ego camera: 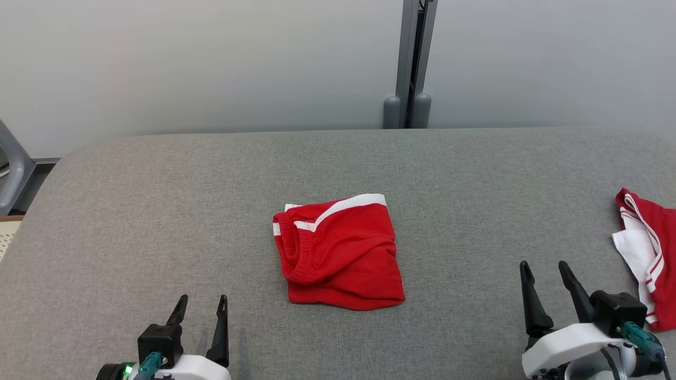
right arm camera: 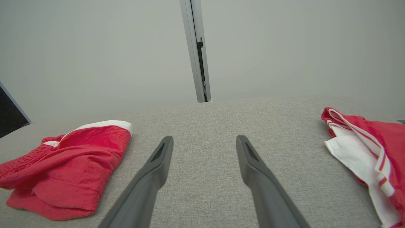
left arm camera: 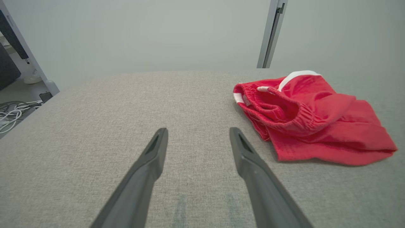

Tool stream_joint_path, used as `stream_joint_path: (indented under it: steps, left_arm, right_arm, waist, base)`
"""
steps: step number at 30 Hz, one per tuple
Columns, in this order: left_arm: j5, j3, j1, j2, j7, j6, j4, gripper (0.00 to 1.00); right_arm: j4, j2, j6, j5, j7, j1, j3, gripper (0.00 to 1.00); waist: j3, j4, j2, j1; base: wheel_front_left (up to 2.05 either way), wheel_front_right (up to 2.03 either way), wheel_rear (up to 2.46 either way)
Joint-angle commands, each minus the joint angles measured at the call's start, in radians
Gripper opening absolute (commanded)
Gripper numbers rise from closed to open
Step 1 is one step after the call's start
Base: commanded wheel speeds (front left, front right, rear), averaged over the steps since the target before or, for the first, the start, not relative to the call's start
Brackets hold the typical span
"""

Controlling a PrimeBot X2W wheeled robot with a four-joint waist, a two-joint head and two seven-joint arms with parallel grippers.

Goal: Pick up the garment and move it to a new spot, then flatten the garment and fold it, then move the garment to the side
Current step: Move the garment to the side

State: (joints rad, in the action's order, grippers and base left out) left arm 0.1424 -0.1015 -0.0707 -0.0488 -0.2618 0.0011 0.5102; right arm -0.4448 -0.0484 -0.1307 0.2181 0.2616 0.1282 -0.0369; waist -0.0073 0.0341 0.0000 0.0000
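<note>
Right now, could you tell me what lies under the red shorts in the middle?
The red shorts rest on the grey surface; anything beneath or inside their folds is covered.

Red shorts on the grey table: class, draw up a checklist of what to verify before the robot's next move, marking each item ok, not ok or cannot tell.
1. Left gripper open and empty: ok.
2. Right gripper open and empty: ok.
3. Red shorts lying free on the table, touching neither gripper: ok.
4. Shorts flat: not ok, folds bunch at the waistband.
5. Second garment at the table's right edge, apart from the shorts: ok.
</note>
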Motion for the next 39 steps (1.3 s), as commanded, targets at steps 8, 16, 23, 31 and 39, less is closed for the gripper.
stream_joint_path:
  steps: [8,16,23,31,39]
  left_arm:
    - [0.014,-0.016,-0.022,-0.005,-0.004,-0.005,-0.01,1.0]
    - [0.023,-0.061,-0.068,-0.005,-0.004,-0.01,-0.008,1.0]
    - [0.035,-0.078,-0.1,-0.005,-0.004,-0.011,0.002,1.0]
    - [0.056,-0.095,-0.113,-0.004,-0.004,-0.014,0.01,1.0]
    - [0.058,-0.087,-0.109,-0.004,-0.004,-0.009,0.012,1.0]
  right_arm:
    - [-0.005,-0.006,0.0,0.067,0.004,0.014,-0.053,1.0]
    - [-0.047,-0.006,0.0,0.135,0.004,0.111,-0.143,1.0]
    - [-0.179,-0.007,0.0,0.22,0.004,0.249,-0.192,1.0]
    - [-0.395,-0.007,0.0,0.331,0.004,0.362,-0.264,1.0]
    - [-0.527,0.0,-0.001,0.434,0.0,0.414,-0.418,0.1]
  waist:
    - [0.044,0.023,0.0,0.0]
    - [0.123,0.107,0.0,0.0]
    - [0.174,0.197,0.0,0.0]
    - [0.199,0.25,0.0,0.0]
    - [0.199,0.246,0.0,0.0]
  base:
    - [0.0,0.0,0.0]
    - [0.0,0.0,0.0]
    - [0.0,0.0,0.0]
    - [0.0,0.0,0.0]
    - [0.0,0.0,0.0]
